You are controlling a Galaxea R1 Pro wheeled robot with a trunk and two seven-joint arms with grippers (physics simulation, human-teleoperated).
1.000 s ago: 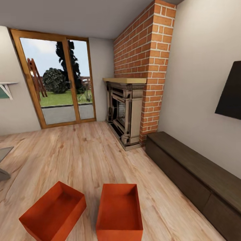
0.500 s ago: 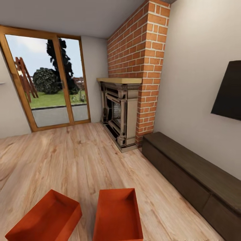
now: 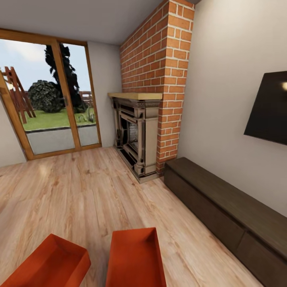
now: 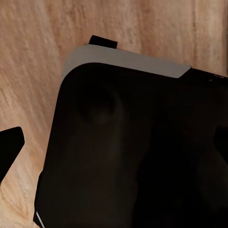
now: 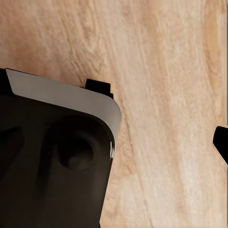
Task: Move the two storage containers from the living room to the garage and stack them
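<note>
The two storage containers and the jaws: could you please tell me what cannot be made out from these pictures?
- Left storage container: head view, near end cut off by the picture's bottom edge.
- Right storage container: head view, near end likewise cut off.
- Left gripper: left wrist view, a dark body hides the jaws; open or shut cannot be told.
- Right gripper: right wrist view, a dark body does the same.

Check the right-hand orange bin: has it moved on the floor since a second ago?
No. The right bin keeps its place against the left bin and the floor planks; fireplace and all slid together, so the camera moved.
</note>
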